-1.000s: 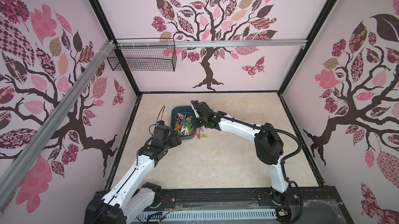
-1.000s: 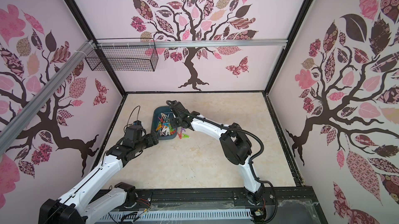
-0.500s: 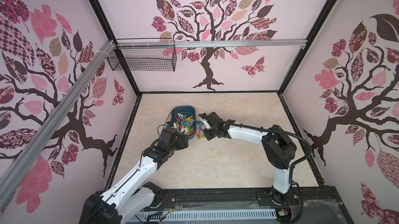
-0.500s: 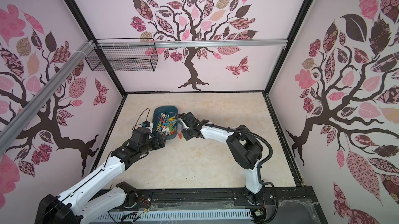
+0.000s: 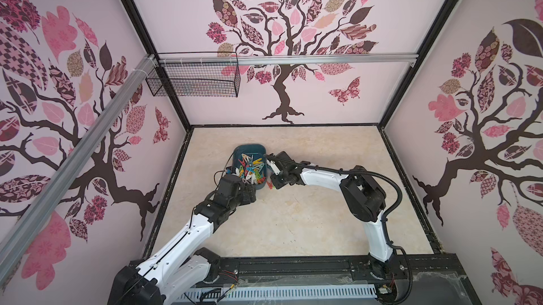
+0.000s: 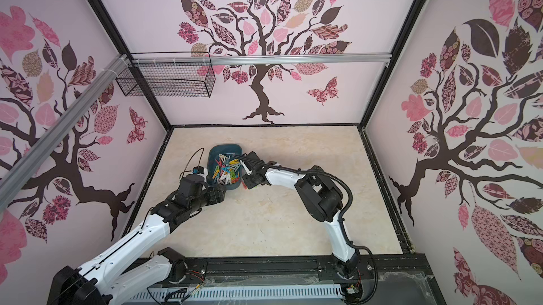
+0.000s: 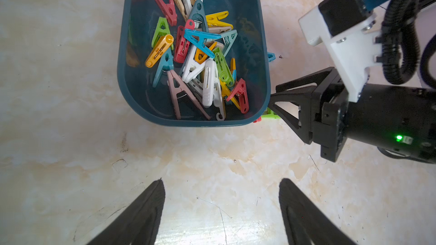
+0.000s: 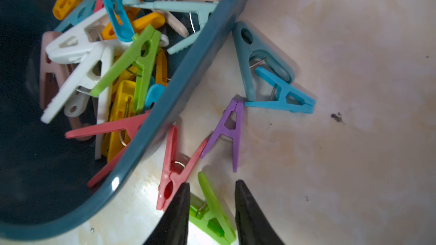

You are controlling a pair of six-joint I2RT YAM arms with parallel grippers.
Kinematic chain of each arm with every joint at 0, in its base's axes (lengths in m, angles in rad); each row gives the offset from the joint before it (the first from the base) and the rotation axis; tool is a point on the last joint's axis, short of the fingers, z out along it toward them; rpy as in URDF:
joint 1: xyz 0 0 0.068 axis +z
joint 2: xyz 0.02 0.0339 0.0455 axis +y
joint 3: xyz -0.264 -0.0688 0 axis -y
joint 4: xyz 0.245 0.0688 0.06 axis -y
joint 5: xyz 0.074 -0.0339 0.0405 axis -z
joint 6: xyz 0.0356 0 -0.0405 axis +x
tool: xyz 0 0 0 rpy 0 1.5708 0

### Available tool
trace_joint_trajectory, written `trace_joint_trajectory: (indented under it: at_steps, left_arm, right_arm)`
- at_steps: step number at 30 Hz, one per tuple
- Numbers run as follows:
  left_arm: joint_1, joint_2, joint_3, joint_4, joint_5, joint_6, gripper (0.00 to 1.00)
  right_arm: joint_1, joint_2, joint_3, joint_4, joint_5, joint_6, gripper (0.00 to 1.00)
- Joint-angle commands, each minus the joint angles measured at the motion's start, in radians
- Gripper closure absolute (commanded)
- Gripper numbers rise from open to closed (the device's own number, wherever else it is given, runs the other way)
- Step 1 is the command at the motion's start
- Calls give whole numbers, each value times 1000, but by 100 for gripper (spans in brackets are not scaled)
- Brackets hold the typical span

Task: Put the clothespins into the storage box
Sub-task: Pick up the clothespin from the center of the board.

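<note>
The dark teal storage box (image 5: 249, 149) (image 6: 224, 147) (image 7: 193, 123) (image 8: 188, 67) sits on the floor at the back left, holding a pile of mixed-colour clothespins (image 5: 249, 170) (image 7: 198, 59). Several more lie on the floor along its right side: green (image 8: 212, 210), red (image 8: 174, 168), purple (image 8: 230, 130), blue (image 8: 280, 97) and dark teal (image 8: 254, 52). My right gripper (image 8: 212, 182) (image 5: 271, 184) (image 7: 273, 92) is low at that side, narrowly open, its fingers straddling the green clothespin. My left gripper (image 7: 220, 180) (image 5: 249, 193) hangs wide open and empty over bare floor by the box's near end.
A black wire basket (image 5: 194, 79) hangs on the back wall's rail, high at the left. Patterned walls enclose the floor on three sides. A black rail (image 5: 293, 268) carrying both arm bases runs along the front edge.
My right gripper has left the space over the box and come down beside its right side onto the loose clothespins. My left arm has stayed by the box's near end.
</note>
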Motion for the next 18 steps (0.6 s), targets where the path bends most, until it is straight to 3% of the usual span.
trace_joint_trajectory:
  at_steps: [1, 6, 13, 18]
  left_arm:
    - [-4, 7, -15, 20, 0, 7, 20]
    - [-5, 11, -11, 26, 3, 4, 20]
    - [-4, 3, -4, 15, -7, 5, 20]
    - [-4, -17, 22, -18, -43, 1, 20]
  right_arm:
    - [1, 54, 32, -13, 6, -2, 65]
    - [1, 73, 35, -22, 27, -7, 69]
    - [1, 66, 39, -71, 88, -2, 83]
    - [2, -77, -26, -74, 107, 57, 90]
